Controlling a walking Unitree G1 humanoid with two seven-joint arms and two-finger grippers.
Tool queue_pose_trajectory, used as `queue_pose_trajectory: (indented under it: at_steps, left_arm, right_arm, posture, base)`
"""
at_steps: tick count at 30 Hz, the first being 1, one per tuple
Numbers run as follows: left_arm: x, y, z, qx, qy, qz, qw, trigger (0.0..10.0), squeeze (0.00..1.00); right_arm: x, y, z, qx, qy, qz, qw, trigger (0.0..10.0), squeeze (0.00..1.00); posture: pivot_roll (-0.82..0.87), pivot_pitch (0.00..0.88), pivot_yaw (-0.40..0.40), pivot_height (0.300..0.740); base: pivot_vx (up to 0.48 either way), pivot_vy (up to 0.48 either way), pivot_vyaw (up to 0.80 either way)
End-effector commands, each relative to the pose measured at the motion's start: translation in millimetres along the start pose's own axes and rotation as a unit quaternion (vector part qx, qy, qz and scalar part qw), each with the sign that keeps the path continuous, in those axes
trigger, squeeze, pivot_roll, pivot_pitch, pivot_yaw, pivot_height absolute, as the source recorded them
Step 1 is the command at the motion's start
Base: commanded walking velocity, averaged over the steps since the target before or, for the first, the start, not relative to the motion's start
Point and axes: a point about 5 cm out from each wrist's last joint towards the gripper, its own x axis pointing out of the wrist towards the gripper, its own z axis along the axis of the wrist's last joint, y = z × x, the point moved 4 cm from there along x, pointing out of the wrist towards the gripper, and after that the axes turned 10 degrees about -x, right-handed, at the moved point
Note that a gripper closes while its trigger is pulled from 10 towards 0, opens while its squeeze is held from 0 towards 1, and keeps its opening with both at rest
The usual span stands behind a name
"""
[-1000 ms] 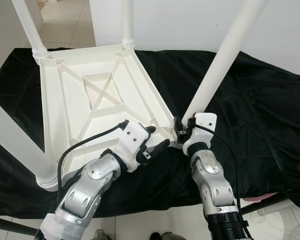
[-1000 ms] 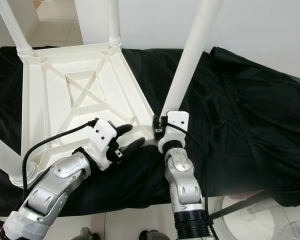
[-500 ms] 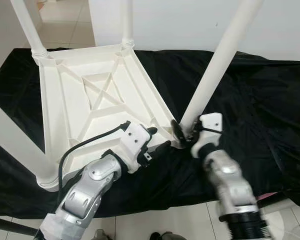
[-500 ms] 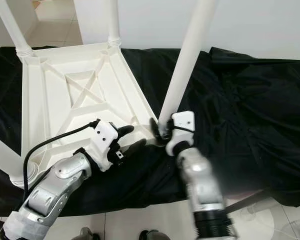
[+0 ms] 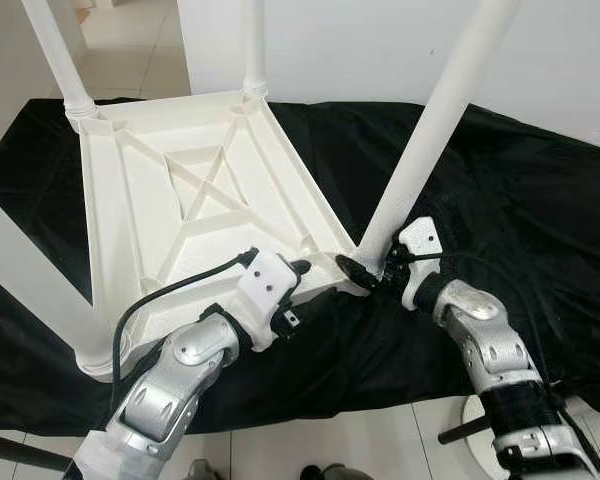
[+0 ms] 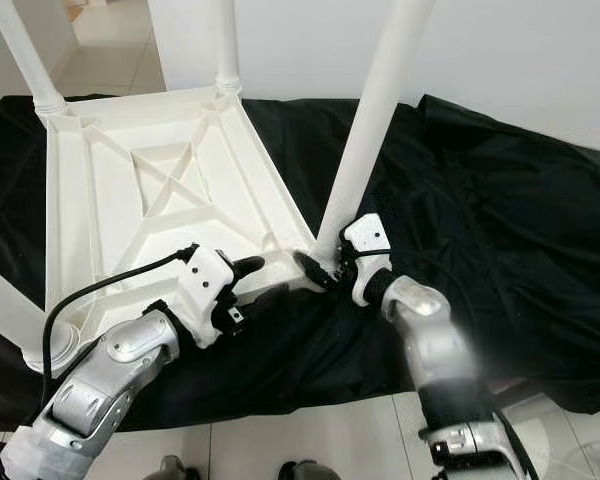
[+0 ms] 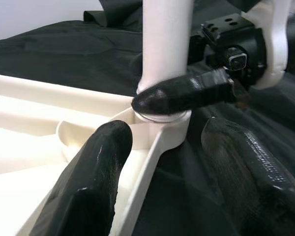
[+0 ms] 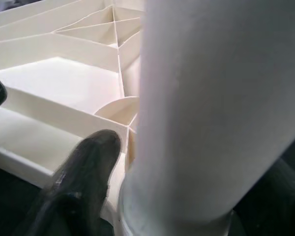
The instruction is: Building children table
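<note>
Covering the whole desk is a black cloth (image 5: 500, 200), and on it the white children's table (image 5: 180, 200) lies upside down, its ribbed underside facing up, toward the desk's left half with one corner reaching the front edge. Legs stand in its far-left corner (image 5: 55, 50), far-right corner (image 5: 252, 45) and near-left corner (image 5: 40, 300).

Next in size is the fourth leg (image 5: 430, 130), rising from the near-right corner socket (image 7: 162, 120). Its foot sits in or on that socket, and it stands about upright, but I cannot tell whether it is fully seated.

Silver arms come in from the front edge. The right pincer (image 5: 365, 268) is clamped on the base of the fourth leg just above the socket, one black finger (image 7: 182, 96) pressed across the front of it. The left pincer (image 5: 302, 290) hangs at the table's near-right rim beside that corner, its fingers (image 7: 98, 172) apart, one over the white rim and the other over the cloth, gripping nothing.

Fitting the last leg is the step in hand, and the task looks close to its end. The next move likely calls for pressing or turning the leg home in the socket, with the left pincer steadying the rim so the table does not slide on the cloth.

No brand, label or writing can be read anywhere.
</note>
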Motion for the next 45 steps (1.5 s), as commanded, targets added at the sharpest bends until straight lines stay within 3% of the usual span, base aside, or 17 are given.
queue_pose_trajectory:
  at_steps: [1, 11, 12, 18, 21, 23, 26, 27, 29, 32, 34, 36, 37, 42, 43, 44, 45]
  left_arm:
    - [-1.5, -12.1, 1, 0.006, 0.004, -0.050, 0.999, 10.0, 0.00]
    - [-3.9, -13.1, 0, 0.006, 0.005, -0.045, 0.999, 10.0, 0.00]
    - [-4.0, -13.3, 0, 0.006, 0.005, -0.046, 0.999, 10.0, 0.00]
    - [-3.4, -13.4, -1, 0.005, 0.005, -0.046, 0.999, 10.0, 0.00]
    - [-2.7, -14.7, -1, 0.004, 0.005, -0.049, 0.999, 10.0, 0.00]
    - [-2.7, -15.0, -1, 0.004, 0.005, -0.050, 0.999, 10.0, 0.00]
    - [-2.7, -14.8, -1, 0.004, 0.006, -0.050, 0.999, 10.0, 0.00]
    - [-2.7, -14.8, -1, 0.004, 0.006, -0.050, 0.999, 10.0, 0.00]
    - [-2.8, -15.3, -1, 0.003, 0.007, -0.052, 0.999, 10.0, 0.00]
    - [-2.9, -15.7, -1, 0.003, 0.007, -0.053, 0.999, 10.0, 0.00]
    - [-2.7, -16.5, -1, 0.003, 0.006, -0.056, 0.998, 10.0, 0.00]
    - [-2.7, -16.5, -1, 0.003, 0.006, -0.056, 0.998, 10.0, 0.00]
    - [-2.7, -17.1, -1, 0.002, 0.006, -0.056, 0.998, 10.0, 0.00]
    - [-2.8, -17.7, -1, 0.001, 0.005, -0.056, 0.998, 10.0, 0.00]
    - [-2.8, -17.9, -1, 0.000, 0.005, -0.056, 0.998, 10.0, 0.00]
    - [-2.7, -18.6, -1, 0.000, 0.005, -0.057, 0.998, 10.0, 0.00]
    - [-2.7, -18.6, -1, 0.000, 0.005, -0.057, 0.998, 10.0, 0.00]
  right_arm:
    - [1.4, 6.6, -8, 0.008, 0.013, 0.024, 1.000, 0.0, 0.00]
    - [-3.7, 4.4, -15, 0.028, 0.006, 0.018, 0.999, 0.0, 0.00]
    - [-4.2, 4.1, -14, 0.036, 0.004, 0.009, 0.999, 10.0, 0.00]
    - [-4.7, 2.5, -12, 0.051, 0.001, -0.041, 0.998, 10.0, 0.00]
    - [-5.4, -3.2, -14, 0.059, 0.018, -0.119, 0.991, 10.0, 0.00]
    - [-5.5, -3.8, -14, 0.060, 0.020, -0.129, 0.990, 10.0, 0.00]
    - [-5.9, -3.5, -14, 0.105, 0.034, -0.203, 0.973, 10.0, 0.00]
    - [-5.9, -3.5, -14, 0.105, 0.034, -0.203, 0.973, 10.0, 0.00]
    - [-6.2, 1.5, -14, 0.131, 0.045, -0.250, 0.958, 10.0, 0.00]
    - [-6.0, 4.6, -13, 0.141, 0.045, -0.266, 0.952, 10.0, 0.00]
    - [-4.8, 15.2, -10, 0.154, 0.050, -0.307, 0.938, 10.0, 0.00]
    - [-4.8, 15.2, -10, 0.154, 0.050, -0.307, 0.938, 10.0, 0.00]
    - [-2.0, 28.5, -7, 0.181, 0.053, -0.343, 0.920, 10.0, 0.00]
    - [1.1, 34.9, -1, 0.197, 0.045, -0.344, 0.917, 10.0, 0.00]
    - [1.5, 35.6, 1, 0.200, 0.043, -0.342, 0.917, 10.0, 0.76]
    - [0.1, 32.7, 3, 0.198, 0.037, -0.340, 0.919, 10.0, 1.00]
    - [0.1, 32.7, 3, 0.198, 0.037, -0.340, 0.919, 10.0, 1.00]
  posture:
    - [-0.03, 0.074, -0.052, 0.740]
    - [-0.02, 0.078, -0.058, 0.740]
    - [-0.02, 0.080, -0.059, 0.740]
    - [-0.03, 0.082, -0.059, 0.740]
    - [-0.03, 0.082, -0.057, 0.740]
    - [-0.03, 0.082, -0.057, 0.740]
    - [-0.04, 0.083, -0.056, 0.740]
    - [-0.04, 0.083, -0.056, 0.740]
    - [-0.04, 0.083, -0.053, 0.740]
    - [-0.04, 0.084, -0.052, 0.740]
    - [-0.04, 0.085, -0.053, 0.740]
    - [-0.04, 0.085, -0.053, 0.740]
    - [-0.04, 0.088, -0.055, 0.740]
    - [-0.04, 0.090, -0.054, 0.740]
    - [-0.04, 0.091, -0.054, 0.740]
    - [-0.04, 0.091, -0.055, 0.740]
    - [-0.04, 0.091, -0.055, 0.740]
  base:
    - [0.000, 0.000, 0.00]
    - [0.000, 0.000, 0.00]
    - [0.000, 0.000, 0.00]
    - [0.000, 0.000, 0.00]
    - [0.000, 0.000, 0.00]
    - [0.000, 0.000, 0.00]
    - [0.000, 0.000, 0.00]
    - [0.000, 0.000, 0.00]
    - [0.000, 0.000, 0.00]
    - [0.000, 0.000, 0.00]
    - [0.000, 0.000, 0.00]
    - [0.000, 0.000, 0.00]
    - [0.000, 0.000, 0.00]
    - [0.000, 0.000, 0.00]
    - [0.000, 0.000, 0.00]
    - [0.000, 0.000, 0.00]
    - [0.000, 0.000, 0.00]
